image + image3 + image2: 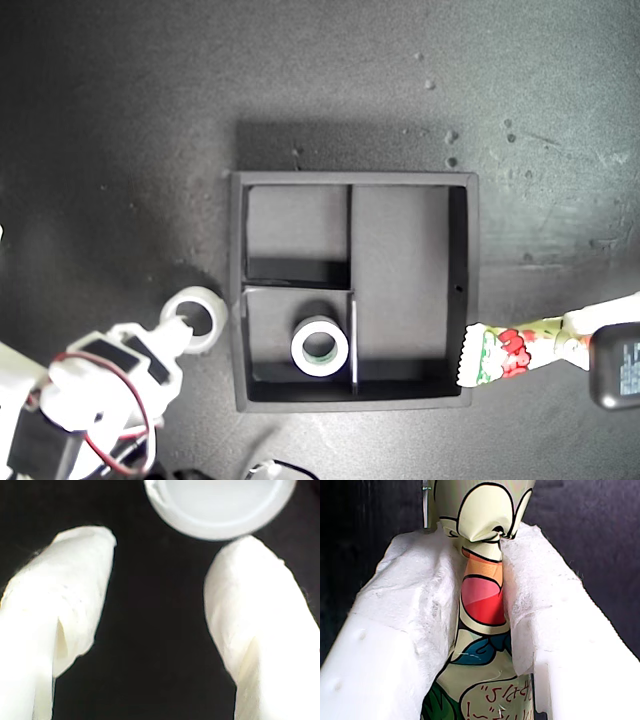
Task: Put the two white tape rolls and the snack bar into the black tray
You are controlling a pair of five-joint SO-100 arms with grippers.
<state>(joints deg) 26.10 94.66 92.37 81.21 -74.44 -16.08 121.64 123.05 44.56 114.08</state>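
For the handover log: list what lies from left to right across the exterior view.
My second gripper → tape roll outside the tray → black tray → tape roll in its small compartment → snack bar → my first gripper.

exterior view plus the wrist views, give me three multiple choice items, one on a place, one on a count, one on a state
1. Where is the tape roll that lies in the tray?
A. a small compartment
B. the long compartment
C. on the tray's rim

2. How many tape rolls are inside the tray?
A. none
B. one
C. two

3. What is my first pincer doing?
A. hanging open over the tray
B. shut on a tape roll
C. shut on the snack bar

Answers
1. A: the exterior view shows it in the small compartment nearer that view's bottom edge.
2. B: the other tape roll sits on the table outside the tray wall, at my second pincer, which is open.
3. C: the first wrist view shows both pads pressed on the wrapper.
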